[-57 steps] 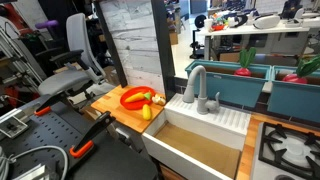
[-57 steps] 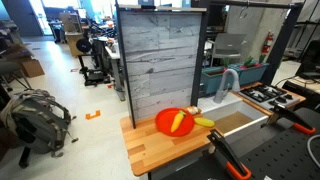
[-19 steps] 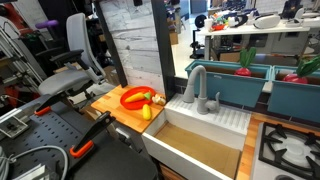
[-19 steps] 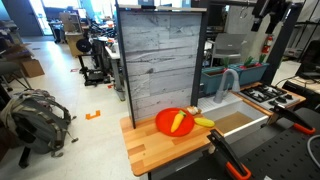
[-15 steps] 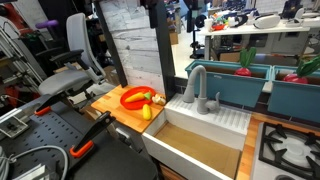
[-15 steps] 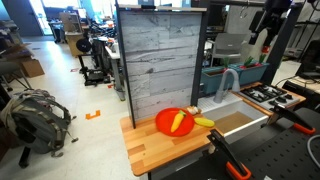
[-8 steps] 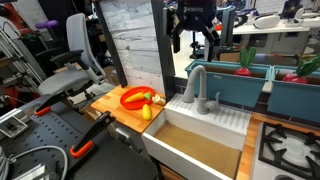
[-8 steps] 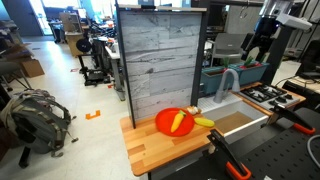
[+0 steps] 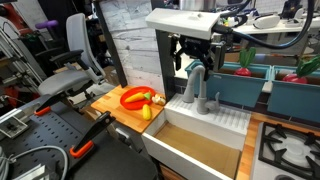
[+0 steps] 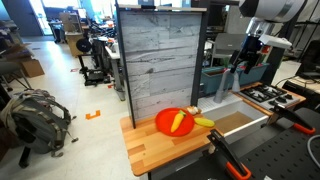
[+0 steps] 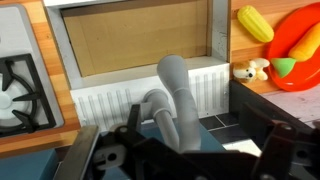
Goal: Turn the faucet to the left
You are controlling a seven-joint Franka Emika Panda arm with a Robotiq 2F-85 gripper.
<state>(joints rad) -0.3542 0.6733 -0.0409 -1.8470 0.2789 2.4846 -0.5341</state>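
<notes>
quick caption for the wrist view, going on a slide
Open gripper poised over the grey faucet, sink beyond, stove burner on one side, red plate on the other.

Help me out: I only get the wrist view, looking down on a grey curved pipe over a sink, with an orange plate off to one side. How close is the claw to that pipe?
Observer: In an exterior view the gripper sits right at the top of the faucet arch, with its jaws spread to either side. I cannot tell whether it is touching.
Visitor: What is behind the sink?
Observer: There are teal bins with toy vegetables standing in them.
Visitor: And past the plate?
Observer: A tall grey plank panel stands upright at the back of the wooden board that the plate is on.
</notes>
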